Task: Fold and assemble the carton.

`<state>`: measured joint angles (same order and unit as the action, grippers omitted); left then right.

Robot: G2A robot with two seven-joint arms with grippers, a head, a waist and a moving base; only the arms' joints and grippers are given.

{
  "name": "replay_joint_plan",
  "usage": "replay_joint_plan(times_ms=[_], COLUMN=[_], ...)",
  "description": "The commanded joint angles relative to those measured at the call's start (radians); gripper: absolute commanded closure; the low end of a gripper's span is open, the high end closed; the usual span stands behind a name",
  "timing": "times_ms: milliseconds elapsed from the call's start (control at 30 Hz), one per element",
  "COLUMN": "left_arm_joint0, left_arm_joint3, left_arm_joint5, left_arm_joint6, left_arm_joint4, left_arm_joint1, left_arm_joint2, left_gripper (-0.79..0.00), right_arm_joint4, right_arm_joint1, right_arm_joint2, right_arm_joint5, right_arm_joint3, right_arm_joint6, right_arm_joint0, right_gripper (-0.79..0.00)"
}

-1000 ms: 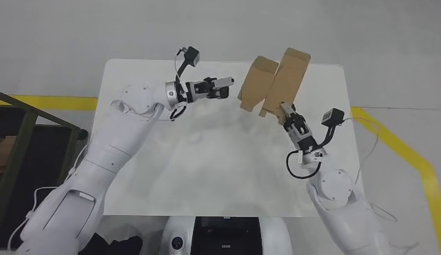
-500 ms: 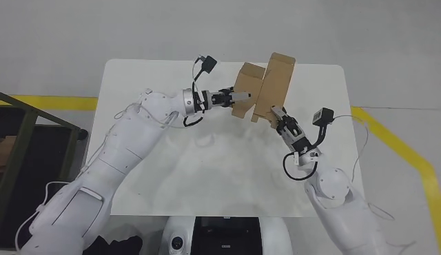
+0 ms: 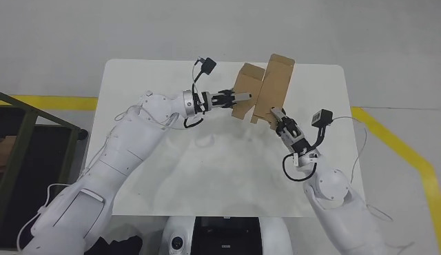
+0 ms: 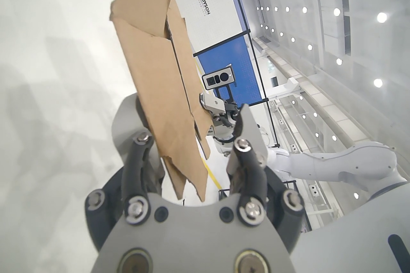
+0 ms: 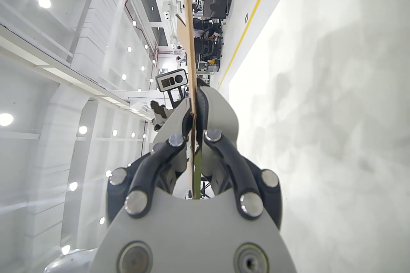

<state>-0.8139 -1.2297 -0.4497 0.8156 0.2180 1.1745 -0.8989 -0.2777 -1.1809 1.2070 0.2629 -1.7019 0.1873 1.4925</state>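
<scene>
The white tabletop (image 3: 207, 172) stands on a grey floor, with a yellow line (image 3: 48, 102) on the floor passing either side of it. The brown carton (image 3: 272, 89) is held up in the air above the far right part of the tabletop. It is still flat and unassembled. In the top view it shows as two joined panels, a shorter one towards the left arm and a longer one beside it, with flaps at the ends. In the left wrist view the carton (image 4: 153, 63) shows its broad face with slits between the flaps. In the right wrist view it (image 5: 189, 31) appears edge-on as a thin strip.

The right gripper (image 3: 278, 114) comes up from the near right side and holds the near end of the carton. In its own wrist view the right gripper (image 5: 194, 101) is pressed together on the cardboard edge, one finger on each face.

The left gripper (image 3: 238, 98) comes in from the left at the shorter panel. In its own wrist view the left gripper (image 4: 185, 117) has its fingers wide apart with the carton's end standing between them. The cardboard lies close against one finger and well apart from the other, so it is not clamped.

A small black camera (image 3: 207, 65) stands off the left wrist, and another wrist camera (image 3: 322, 116) stands off the right.
</scene>
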Motion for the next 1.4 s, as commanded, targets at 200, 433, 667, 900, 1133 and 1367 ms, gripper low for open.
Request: replay_joint_plan(times_ms=[200, 433, 667, 900, 1133, 1367], left_arm_joint0=[-0.001, 0.015, 0.048, 0.073, 0.089, 0.090], left_arm_joint3=[0.001, 0.012, 0.042, 0.071, 0.077, 0.059], left_arm_joint5=[0.010, 0.027, 0.083, 0.144, 0.194, 0.221], left_arm_joint6=[-0.005, 0.015, 0.139, 0.318, 0.512, 0.651], left_arm_joint4=[-0.013, 0.012, 0.029, 0.032, 0.074, 0.120], left_arm_joint1=[0.004, 0.004, -0.013, -0.037, -0.054, -0.062], left_arm_joint2=[-0.007, -0.034, -0.092, -0.141, -0.167, -0.163], left_gripper=[0.000, 0.000, 0.000, 0.000, 0.000, 0.000], right_arm_joint4=[0.009, -0.023, -0.107, -0.096, 0.032, 0.065], right_arm_joint1=[-0.005, -0.006, 0.000, 0.009, 0.026, 0.044], right_arm_joint2=[-0.003, 0.028, 0.086, 0.124, 0.146, 0.159], right_arm_joint5=[-0.005, 0.051, 0.167, 0.186, 0.134, 0.088], right_arm_joint3=[-0.004, -0.013, 0.052, 0.144, 0.182, 0.239], right_arm_joint6=[0.001, 0.023, 0.173, 0.338, 0.509, 0.734], right_arm_joint0=[0.005, 0.025, -0.007, -0.088, -0.159, -0.238], right_gripper=[-0.172, -0.785, -0.785, -0.785, -0.785, -0.785])
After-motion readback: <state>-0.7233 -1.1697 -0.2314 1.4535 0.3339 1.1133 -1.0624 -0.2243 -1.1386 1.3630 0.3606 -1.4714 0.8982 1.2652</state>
